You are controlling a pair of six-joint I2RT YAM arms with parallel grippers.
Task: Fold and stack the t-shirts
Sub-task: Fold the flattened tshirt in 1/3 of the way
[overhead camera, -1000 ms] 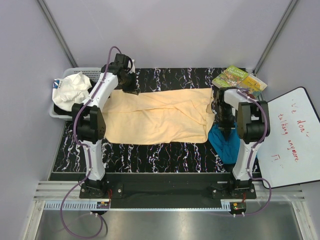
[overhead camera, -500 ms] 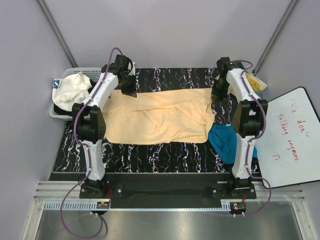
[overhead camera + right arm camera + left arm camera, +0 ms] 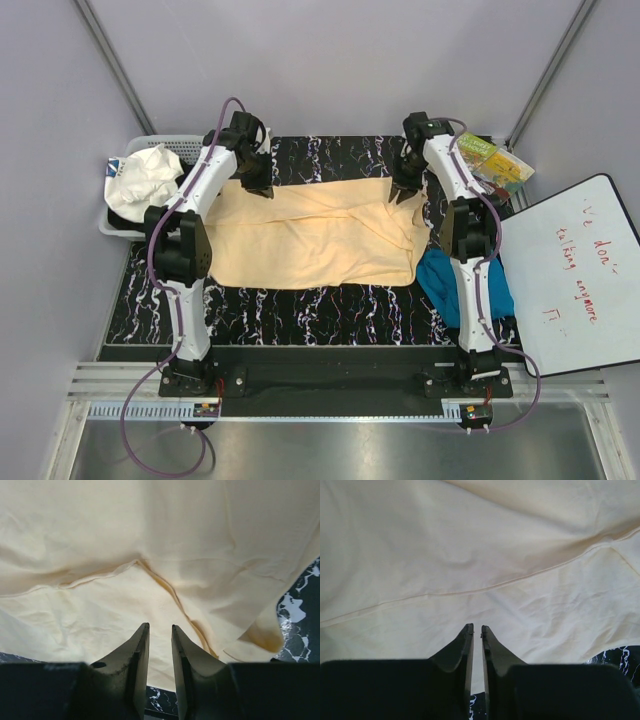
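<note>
**Right arm has joined the left at the far edge of the peach shirt**

On your left, the left gripper (image 3: 262, 188) has barely moved in the last second. It sits over the far-left corner of the peach shirt (image 3: 320, 235). Its jaws were shut a moment ago and have now parted to a thin slit. The wrist view shows only cloth lying beneath them, nothing pinched between.

The peach shirt lies spread sideways across the middle of the tabletop (image 3: 300, 305). It is creased and its far edge runs close to the tabletop's far edge. It looks no different from a second ago.

The big change is on your right. The right gripper (image 3: 403, 195) was down over the teal shirt (image 3: 445, 282) by the right edge. It has swung to the peach shirt's far-right corner, and its jaws have opened to a narrow gap with nothing in them. The teal shirt lies bunched and unfolded, just beside the peach one.

You now have one gripper at each far corner, both opening. I read that as the setup for a two-handed pinch to fold the far edge toward you. The peach shirt's far side is already folded over once, but stacking is still some way off.
</note>
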